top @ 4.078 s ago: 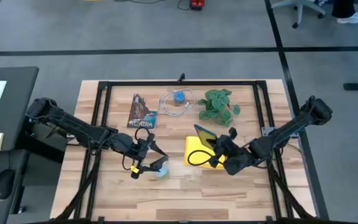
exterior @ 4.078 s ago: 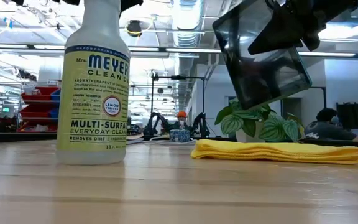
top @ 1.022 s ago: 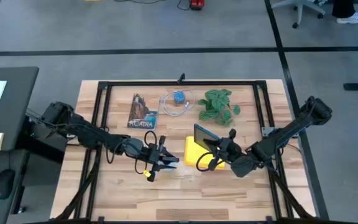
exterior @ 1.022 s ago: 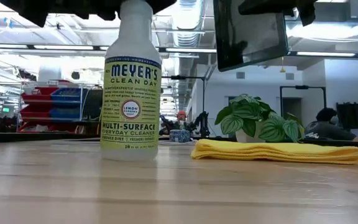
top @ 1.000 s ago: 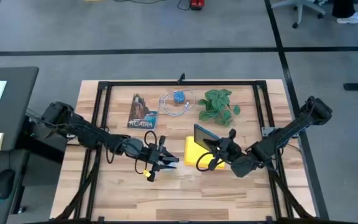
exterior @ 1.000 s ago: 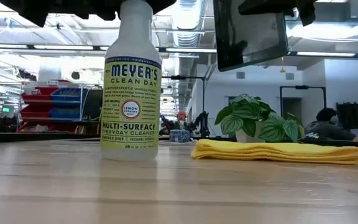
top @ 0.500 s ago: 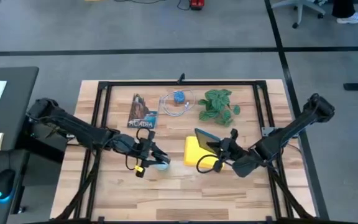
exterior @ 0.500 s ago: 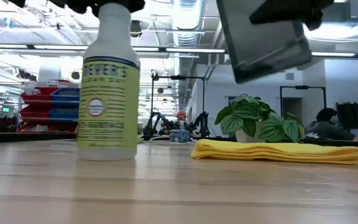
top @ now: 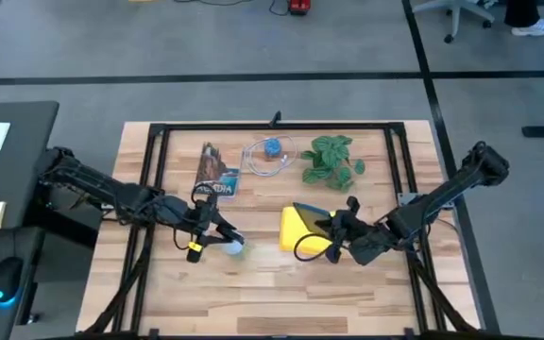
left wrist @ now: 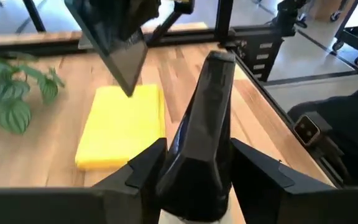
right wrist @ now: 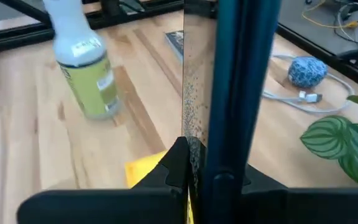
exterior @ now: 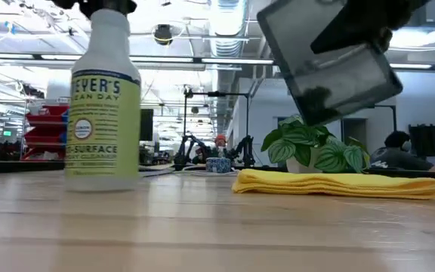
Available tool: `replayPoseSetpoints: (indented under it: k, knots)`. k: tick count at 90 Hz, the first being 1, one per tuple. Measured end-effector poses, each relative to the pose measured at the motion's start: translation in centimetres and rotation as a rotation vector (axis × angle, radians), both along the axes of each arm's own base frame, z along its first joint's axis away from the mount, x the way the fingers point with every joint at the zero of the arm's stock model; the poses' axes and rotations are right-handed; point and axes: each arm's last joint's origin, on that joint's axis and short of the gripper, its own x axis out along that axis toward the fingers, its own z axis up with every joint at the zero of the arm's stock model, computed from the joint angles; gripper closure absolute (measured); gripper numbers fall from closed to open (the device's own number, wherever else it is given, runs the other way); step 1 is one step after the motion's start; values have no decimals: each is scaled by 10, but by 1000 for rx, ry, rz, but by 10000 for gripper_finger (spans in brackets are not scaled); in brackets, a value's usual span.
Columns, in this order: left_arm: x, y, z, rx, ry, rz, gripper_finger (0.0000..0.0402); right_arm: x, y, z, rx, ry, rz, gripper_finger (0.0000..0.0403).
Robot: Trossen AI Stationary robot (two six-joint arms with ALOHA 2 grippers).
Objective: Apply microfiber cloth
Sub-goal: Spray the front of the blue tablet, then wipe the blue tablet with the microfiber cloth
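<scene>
Low view shows the microfiber cloth (exterior: 337, 184) as a bright yellow, flat folded pad lying on the desk (exterior: 202, 234), its layered edges visible, just in front of the potted plant (exterior: 312, 151). Above the cloth, the right hand (top: 340, 231) grips a dark tablet (exterior: 329, 60), held tilted and clear of the fabric. Well to the cloth's left, the left hand (top: 213, 231) is clamped around the top of a spray bottle (exterior: 102, 106) that stands upright on the desk.

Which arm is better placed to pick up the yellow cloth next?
Probably left: the right gripper holds the tablet above the microfiber cloth; the left gripper need only release the spray bottle.
</scene>
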Motion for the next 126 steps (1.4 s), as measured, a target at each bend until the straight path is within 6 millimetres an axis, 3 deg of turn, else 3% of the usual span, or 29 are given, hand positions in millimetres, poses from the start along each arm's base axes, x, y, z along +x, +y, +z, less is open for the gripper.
replayPoseSetpoints:
  k: [26, 42, 68, 110, 126]
  knots:
    - [-9, 4, 3, -86, 35, 44, 247, 1, -6, -19, 69, -52, 12, 387]
    - [-8, 1, 6, -87, -2, -29, 221, 1, -6, -21, 73, -65, 15, 387]
    - [-13, 4, 17, -13, -102, -49, 216, 0, -6, -21, 71, -64, 17, 382]
    - [-49, 27, 48, 167, -330, 216, 216, 0, -6, -21, 65, -56, 17, 383]
    - [-46, 28, 41, 202, -268, 287, 216, 1, -9, -21, 54, -50, 15, 383]
